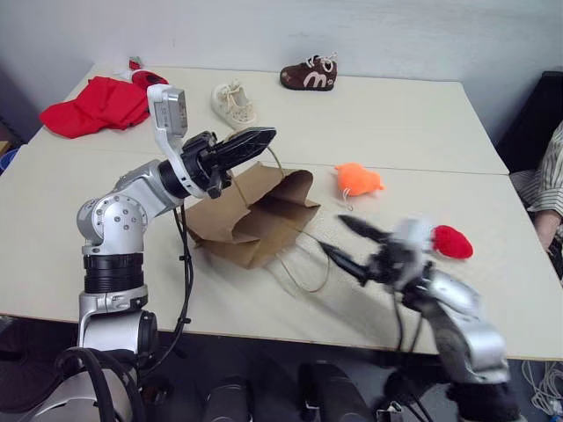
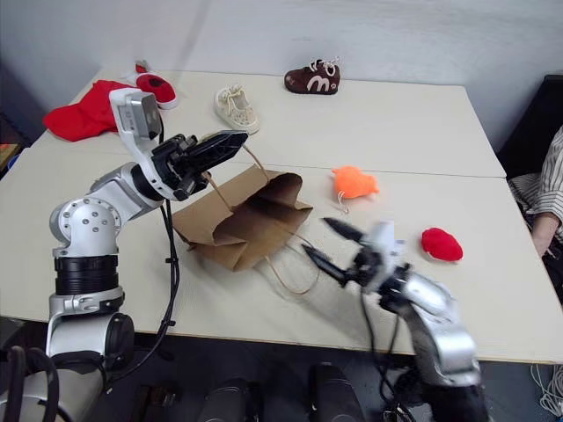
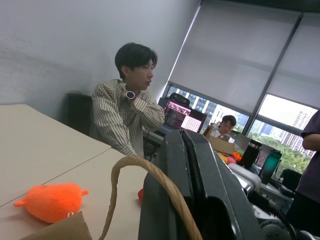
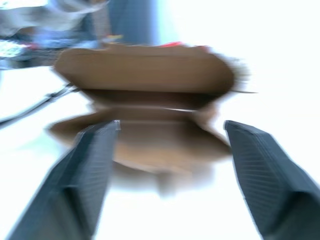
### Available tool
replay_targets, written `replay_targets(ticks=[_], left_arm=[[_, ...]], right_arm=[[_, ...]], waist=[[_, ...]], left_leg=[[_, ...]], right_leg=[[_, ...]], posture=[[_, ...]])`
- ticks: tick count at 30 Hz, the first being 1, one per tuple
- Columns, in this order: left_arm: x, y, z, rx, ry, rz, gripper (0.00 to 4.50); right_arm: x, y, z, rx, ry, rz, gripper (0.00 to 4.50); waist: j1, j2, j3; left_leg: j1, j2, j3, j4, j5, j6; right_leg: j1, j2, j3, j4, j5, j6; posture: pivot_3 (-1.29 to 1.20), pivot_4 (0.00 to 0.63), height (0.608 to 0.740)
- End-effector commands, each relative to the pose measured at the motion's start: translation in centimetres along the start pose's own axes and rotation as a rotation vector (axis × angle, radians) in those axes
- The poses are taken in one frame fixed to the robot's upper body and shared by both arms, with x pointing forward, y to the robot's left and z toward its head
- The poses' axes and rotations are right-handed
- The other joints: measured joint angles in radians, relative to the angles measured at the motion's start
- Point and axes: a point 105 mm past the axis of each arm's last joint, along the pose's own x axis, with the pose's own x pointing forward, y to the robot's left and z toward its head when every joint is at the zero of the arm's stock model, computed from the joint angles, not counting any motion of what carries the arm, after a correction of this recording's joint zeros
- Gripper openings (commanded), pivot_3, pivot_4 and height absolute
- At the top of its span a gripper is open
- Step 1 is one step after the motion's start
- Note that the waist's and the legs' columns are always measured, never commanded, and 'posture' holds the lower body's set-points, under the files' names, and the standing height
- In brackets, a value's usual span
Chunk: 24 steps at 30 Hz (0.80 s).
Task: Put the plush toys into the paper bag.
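Note:
The brown paper bag (image 1: pixel 255 215) lies on its side mid-table, its mouth facing my right gripper (image 1: pixel 334 235). My left gripper (image 1: pixel 264 136) is shut on the bag's upper cord handle (image 3: pixel 119 172) and holds that edge up. My right gripper (image 4: pixel 171 125) is open and empty, hovering just in front of the bag's mouth (image 4: pixel 145 85). The orange plush toy (image 1: pixel 358 178) rests on the table to the right of the bag. The red plush toy (image 1: pixel 452 241) lies further right, beside my right arm.
At the back of the table are a red cloth (image 1: pixel 92 105), a small red shoe (image 1: pixel 145 77), a cream shoe (image 1: pixel 233 104) and a brown shoe (image 1: pixel 309 75). The bag's second handle (image 1: pixel 308 272) loops onto the table. A person (image 3: pixel 127 120) sits at the right edge.

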Motion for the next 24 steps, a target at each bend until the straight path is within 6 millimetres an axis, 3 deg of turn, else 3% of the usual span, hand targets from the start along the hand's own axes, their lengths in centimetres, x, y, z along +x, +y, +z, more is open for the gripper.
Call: replay_targets(ticks=[1, 3, 5, 10, 14, 16, 19, 22, 24], left_arm=[[0.2, -0.7, 0.6, 0.052, -0.008, -0.024, 0.00], [0.1, -0.7, 0.5, 0.051, -0.007, -0.016, 0.00], [0.0, -0.6, 0.4, 0.052, -0.004, -0.007, 0.00], [0.1, -0.7, 0.1, 0.054, 0.000, -0.002, 0.00], [0.4, -0.6, -0.1, 0.064, 0.010, 0.005, 0.00], [0.5, -0.6, -0.2, 0.068, 0.013, 0.008, 0.00], [0.4, -0.5, -0.3, 0.077, 0.018, 0.024, 0.00], [0.3, -0.4, -0.5, 0.089, 0.031, 0.037, 0.00], [0.1, -0.4, -0.7, 0.101, 0.045, 0.045, 0.00]], right_arm=[[-5.1, -2.7, -1.2, -0.084, 0.093, -0.196, 4.47], [-6.9, -3.9, -2.3, -0.156, 0.184, -0.275, 4.47], [-6.1, -4.6, -2.5, -0.182, 0.215, -0.271, 4.47], [0.8, -7.1, -2.2, -0.194, 0.249, -0.201, 4.47], [8.1, -9.6, -2.5, -0.177, 0.337, -0.164, 4.47], [10.4, -10.4, -2.7, -0.201, 0.381, -0.145, 4.47], [12.6, -11.2, -3.7, -0.222, 0.450, -0.131, 4.47], [13.4, -12.3, -4.9, -0.222, 0.521, -0.177, 4.47], [13.6, -12.2, -5.6, -0.223, 0.577, -0.148, 3.84]], waist=[[0.001, 0.000, 0.000], [-0.001, 0.000, 0.000], [-0.013, 0.000, 0.000], [-0.033, 0.003, 0.002], [-0.030, 0.004, 0.003], [-0.024, 0.005, 0.003], [-0.020, 0.005, 0.003], [-0.021, 0.005, 0.003], [-0.025, 0.005, 0.003]], left_leg=[[0.000, 0.000, 0.000, 0.000, 0.000, 0.000], [0.000, 0.000, 0.001, 0.000, 0.000, 0.000], [0.002, 0.000, 0.003, 0.000, 0.000, 0.000], [0.005, 0.001, 0.004, -0.001, 0.002, -0.003], [0.003, 0.001, 0.003, -0.001, 0.002, -0.004], [0.001, 0.001, 0.002, -0.001, 0.002, -0.004], [-0.001, 0.001, 0.001, -0.001, 0.003, -0.003], [-0.002, 0.001, 0.001, -0.001, 0.002, -0.002], [-0.002, 0.001, 0.001, -0.001, 0.002, -0.002]], right_leg=[[0.000, 0.000, 0.000, 0.000, 0.000, 0.000], [0.000, 0.000, 0.001, 0.000, 0.000, 0.000], [0.000, 0.000, 0.003, 0.001, 0.000, 0.001], [-0.001, 0.003, 0.007, 0.006, 0.000, 0.000], [-0.004, 0.003, 0.006, 0.006, -0.001, -0.002], [-0.005, 0.003, 0.005, 0.006, -0.001, -0.002], [-0.006, 0.002, 0.004, 0.006, -0.001, -0.002], [-0.006, 0.001, 0.003, 0.007, -0.001, -0.002], [-0.006, 0.000, 0.003, 0.008, -0.001, -0.002]], posture=[[0.00, 0.150, 0.740], [0.00, 0.150, 0.740], [0.00, 0.150, 0.740], [0.00, 0.150, 0.740], [0.00, 0.150, 0.740], [0.00, 0.150, 0.740], [0.00, 0.150, 0.740], [0.00, 0.150, 0.740], [0.00, 0.150, 0.740]])
